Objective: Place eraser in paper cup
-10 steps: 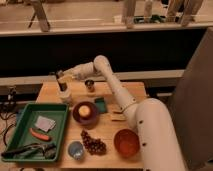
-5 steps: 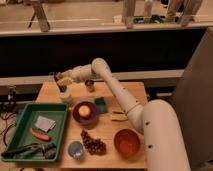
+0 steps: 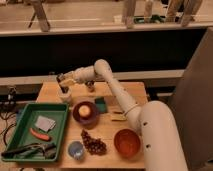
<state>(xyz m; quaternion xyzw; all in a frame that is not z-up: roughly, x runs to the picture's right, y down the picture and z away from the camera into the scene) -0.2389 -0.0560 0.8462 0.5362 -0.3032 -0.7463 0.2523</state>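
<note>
I am holding the gripper [image 3: 62, 80] directly above the paper cup [image 3: 65, 95]. Finger state: cannot tell, and I am not seeing the eraser.

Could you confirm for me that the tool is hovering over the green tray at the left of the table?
Not quite: the camera view shows the tool at the table's back left, above the paper cup, not over the green tray, which lies nearer the front.

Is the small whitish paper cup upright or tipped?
Upright: the small whitish paper cup stands on the wooden table, directly under the gripper.
</note>
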